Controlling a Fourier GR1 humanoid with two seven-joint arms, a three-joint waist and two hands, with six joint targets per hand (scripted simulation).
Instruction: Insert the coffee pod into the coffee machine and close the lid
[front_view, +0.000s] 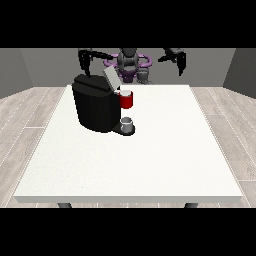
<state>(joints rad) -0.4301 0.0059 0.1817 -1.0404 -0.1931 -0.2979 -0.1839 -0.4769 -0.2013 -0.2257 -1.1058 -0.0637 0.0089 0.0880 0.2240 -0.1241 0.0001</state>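
On the left half of the large white table (150, 160) you have a black coffee machine (95, 107), a bulky rounded block standing nearer the far edge than the near one. Its grey lid (110, 77) is raised, tilted up and back above the top of the machine. At the front of the machine, on the side toward the middle of the table, you see a red part (126, 100) with a pale round top, which may be the coffee pod sitting at the brewing head; you cannot tell for sure whether it is the pod or part of the machine. Directly below it, a small grey cup (127, 123) stands on the machine's dark base, just beside the body.

Behind the table's far edge, the robot is small, with a dark torso and purple trim. Both arms are lifted above the table, well apart from each other. The hand at the view's left (87, 62) hangs just above and behind the machine's top, touching nothing you can see. The hand at the view's right (179, 61) hangs in the air, far from the machine. Both hands point downward and are empty; you cannot tell how the fingers of either lie.
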